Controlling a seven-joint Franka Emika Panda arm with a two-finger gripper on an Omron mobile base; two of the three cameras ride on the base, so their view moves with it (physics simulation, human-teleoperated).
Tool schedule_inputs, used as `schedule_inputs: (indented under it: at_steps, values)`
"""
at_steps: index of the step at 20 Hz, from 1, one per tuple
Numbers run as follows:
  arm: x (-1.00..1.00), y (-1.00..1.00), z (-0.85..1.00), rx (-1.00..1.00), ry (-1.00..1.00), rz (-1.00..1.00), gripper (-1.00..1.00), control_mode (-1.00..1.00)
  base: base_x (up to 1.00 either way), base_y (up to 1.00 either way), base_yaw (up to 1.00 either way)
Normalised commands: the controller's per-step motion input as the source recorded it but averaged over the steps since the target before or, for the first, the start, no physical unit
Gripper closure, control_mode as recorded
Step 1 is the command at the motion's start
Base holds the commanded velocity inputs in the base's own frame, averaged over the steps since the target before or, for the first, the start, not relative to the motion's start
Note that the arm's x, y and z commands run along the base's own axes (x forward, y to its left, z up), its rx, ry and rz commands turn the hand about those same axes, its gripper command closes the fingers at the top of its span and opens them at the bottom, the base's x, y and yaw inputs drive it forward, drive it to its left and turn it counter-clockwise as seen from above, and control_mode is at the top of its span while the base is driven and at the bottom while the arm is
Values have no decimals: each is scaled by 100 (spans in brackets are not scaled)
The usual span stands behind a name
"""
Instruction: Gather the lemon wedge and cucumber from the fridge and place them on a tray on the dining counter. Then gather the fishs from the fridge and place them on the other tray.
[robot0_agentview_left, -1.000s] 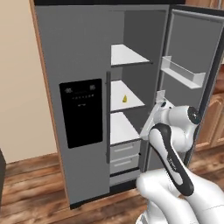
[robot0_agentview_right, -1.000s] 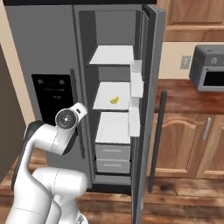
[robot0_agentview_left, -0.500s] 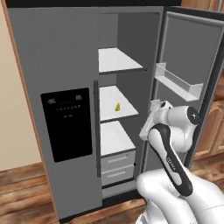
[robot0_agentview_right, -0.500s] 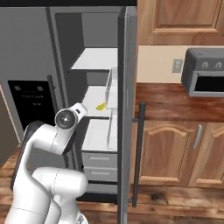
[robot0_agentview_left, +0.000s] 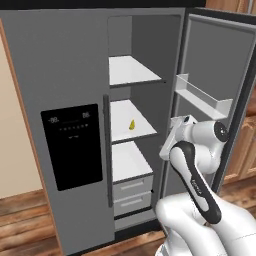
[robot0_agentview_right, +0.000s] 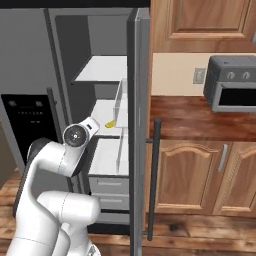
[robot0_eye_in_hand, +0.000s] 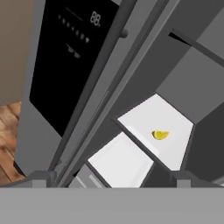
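Fridge open, lemon wedge waiting on the middle shelf

Fridge (robot0_agentview_left: 75, 65) stands with its right door (robot0_agentview_left: 220, 80) swung wide; inside are three white shelves and two drawers below. The arm's gripper (robot0_eye_in_hand: 113, 177) hangs in front of the opening with its fingers spread apart and nothing between them. The lemon wedge (robot0_eye_in_hand: 160, 134) lies alone on the middle shelf (robot0_agentview_left: 122, 117), about halfway back, well apart from the gripper. I judge it light, soft and a little slippery, so a gentle pinch across its two flat cut sides should hold best. The cucumber I cannot find.
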Motion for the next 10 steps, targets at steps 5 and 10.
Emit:
schedule_inputs:
  at_steps: [5, 10]
  values:
    - [0, 0, 0, 0, 0, 0, -100, 100, 100, 12, 0]
    - [0, 0, 0, 0, 0, 0, -100, 100, 100, 26, -4]
